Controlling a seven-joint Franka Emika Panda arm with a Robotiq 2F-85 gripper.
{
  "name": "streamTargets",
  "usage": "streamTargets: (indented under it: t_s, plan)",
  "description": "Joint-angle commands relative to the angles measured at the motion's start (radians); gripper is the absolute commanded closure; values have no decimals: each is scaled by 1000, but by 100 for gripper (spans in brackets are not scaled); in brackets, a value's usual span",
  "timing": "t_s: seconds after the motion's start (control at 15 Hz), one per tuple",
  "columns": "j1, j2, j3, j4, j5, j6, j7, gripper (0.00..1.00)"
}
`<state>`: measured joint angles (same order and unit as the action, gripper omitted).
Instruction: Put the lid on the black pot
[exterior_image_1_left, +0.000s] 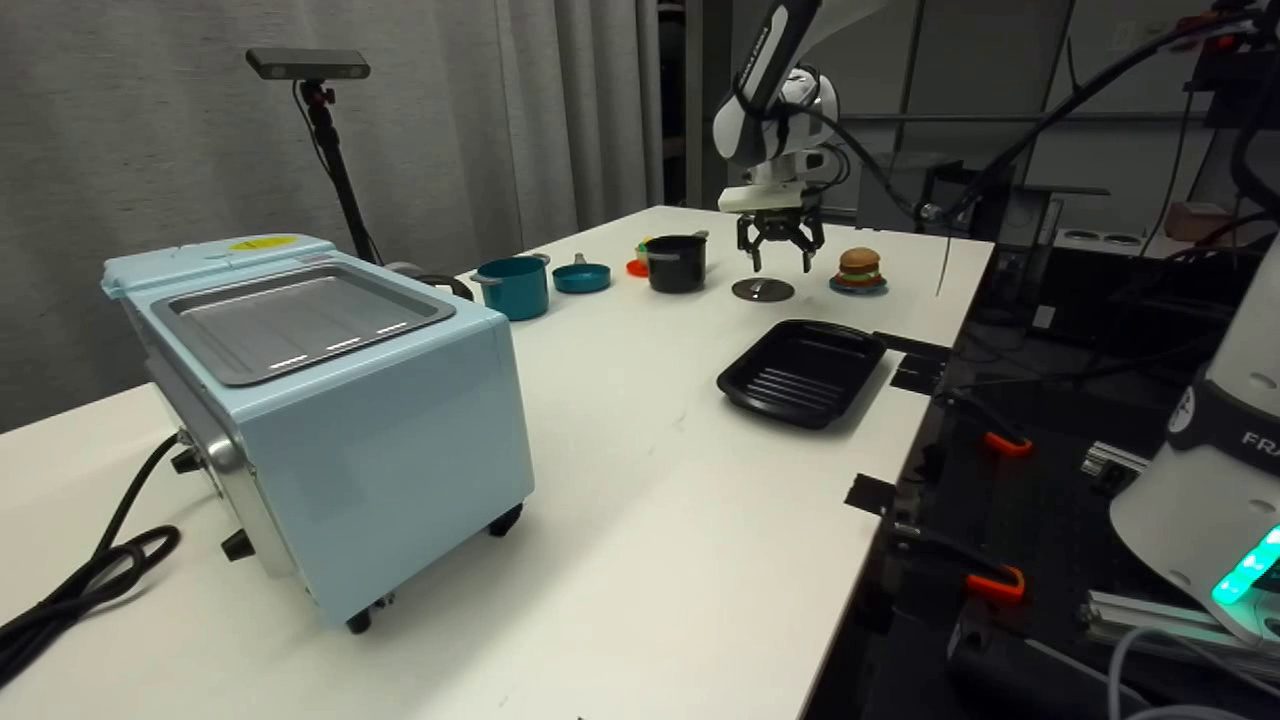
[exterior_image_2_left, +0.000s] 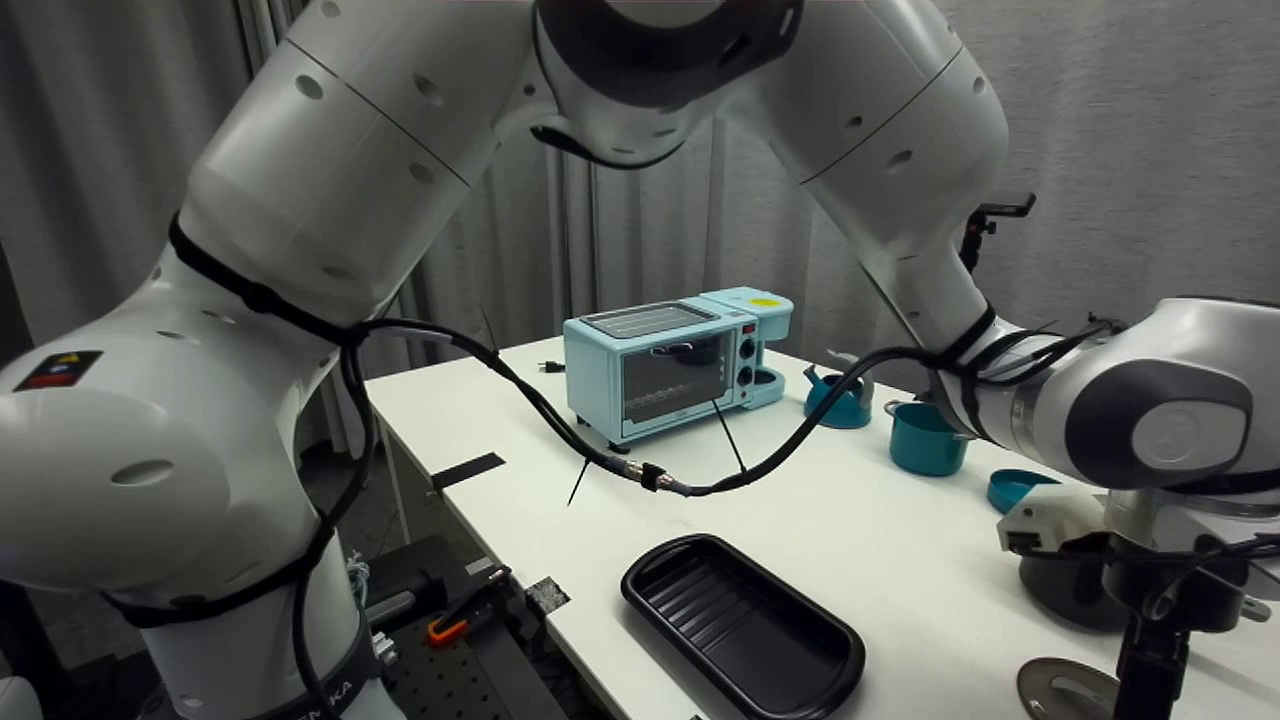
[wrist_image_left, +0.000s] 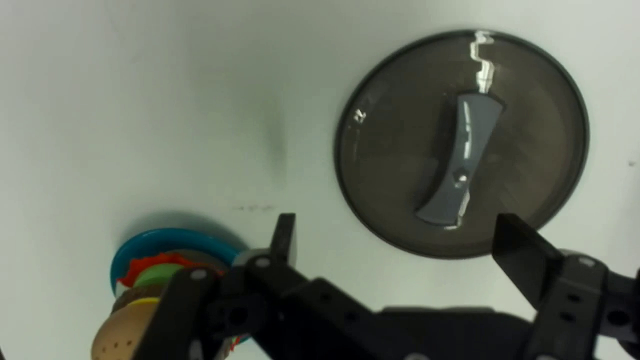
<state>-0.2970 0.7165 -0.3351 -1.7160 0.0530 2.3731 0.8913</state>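
The lid is dark, round and flat with a grey bar handle, and lies on the white table in both exterior views (exterior_image_1_left: 763, 290) (exterior_image_2_left: 1062, 690). In the wrist view the lid (wrist_image_left: 400, 150) fills the upper right, its handle running nearly upright. The black pot (exterior_image_1_left: 677, 264) stands beside the lid, without a cover on it; in an exterior view the arm partly hides the pot (exterior_image_2_left: 1065, 595). My gripper (exterior_image_1_left: 781, 266) is open and empty, pointing down above the table by the lid. In the wrist view the gripper's fingers (wrist_image_left: 396, 217) are wide apart, the right one overlapping the lid's lower edge.
A burger toy on a teal plate (exterior_image_1_left: 859, 268) sits beside the lid, under the left finger in the wrist view (wrist_image_left: 125, 325). A black tray (exterior_image_1_left: 800, 375) lies near the table edge. A teal pot (exterior_image_1_left: 512, 287), teal pan (exterior_image_1_left: 582, 277) and blue oven (exterior_image_1_left: 390, 430) stand farther along.
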Motion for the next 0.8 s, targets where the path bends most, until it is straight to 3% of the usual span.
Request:
streamTargets:
  t_s: [0.0, 0.73]
  plan:
    - [-19, -21, 26, 9, 47, -89, -81, 0]
    - [-6, -24, 56, -13, 131, 24, -123, 0]
